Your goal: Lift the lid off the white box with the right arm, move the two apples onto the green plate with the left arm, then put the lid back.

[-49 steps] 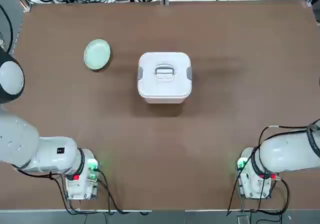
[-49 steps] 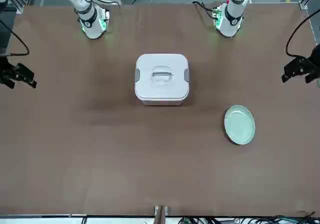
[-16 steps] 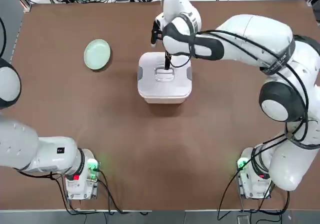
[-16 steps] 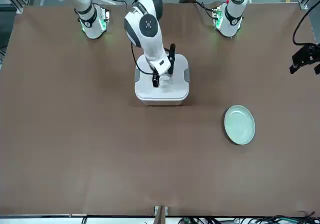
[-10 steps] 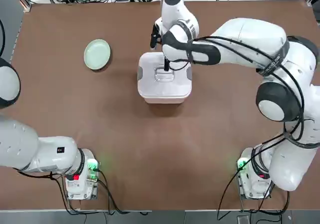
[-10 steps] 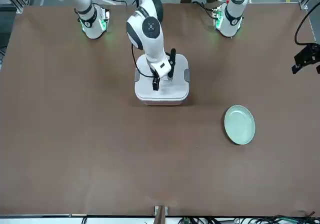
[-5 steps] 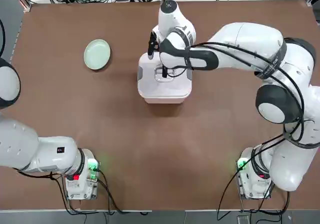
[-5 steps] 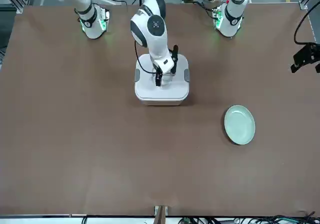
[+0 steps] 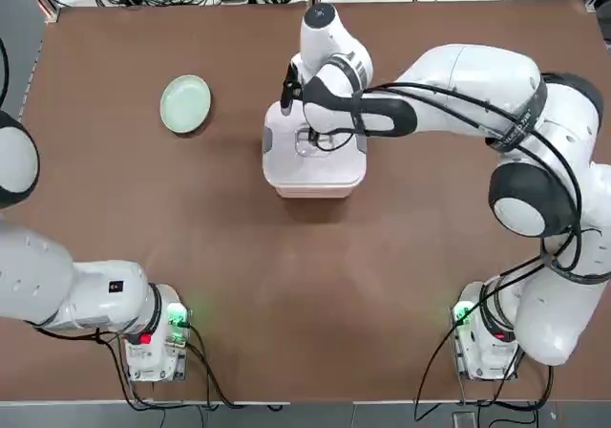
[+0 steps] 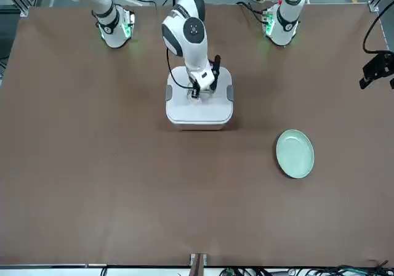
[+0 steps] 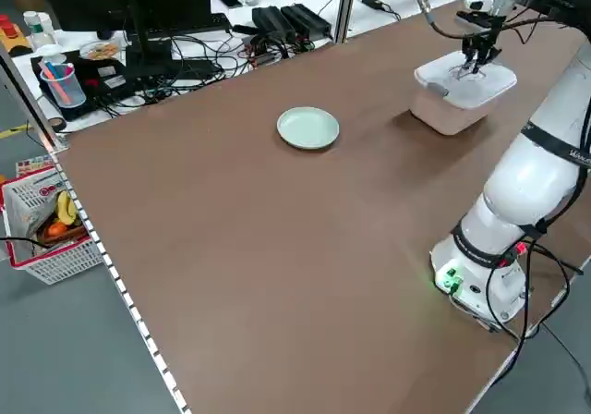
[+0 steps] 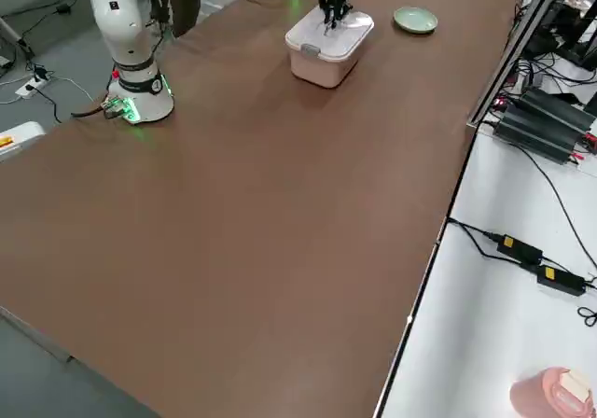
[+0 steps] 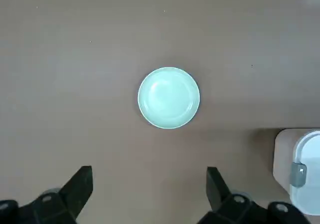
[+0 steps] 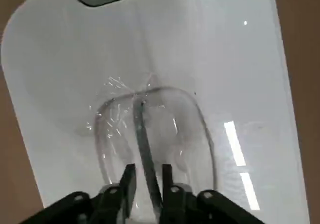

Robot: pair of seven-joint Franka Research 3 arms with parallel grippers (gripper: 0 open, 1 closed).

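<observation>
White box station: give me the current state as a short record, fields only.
box: white box, pale pink walls, near the table's far side
lid: white lid on the box
right gripper: at the lid's handle, fingers apart on either side of it; firm grip not confirmed
left gripper: open and empty, off at the robot's left
plate: green plate, left of the box, nothing on it
apples: not visible in any view
stage: lid not yet lifted

box interior (image 12: 322,67) seems hidden under its lid (image 12: 330,35).
</observation>
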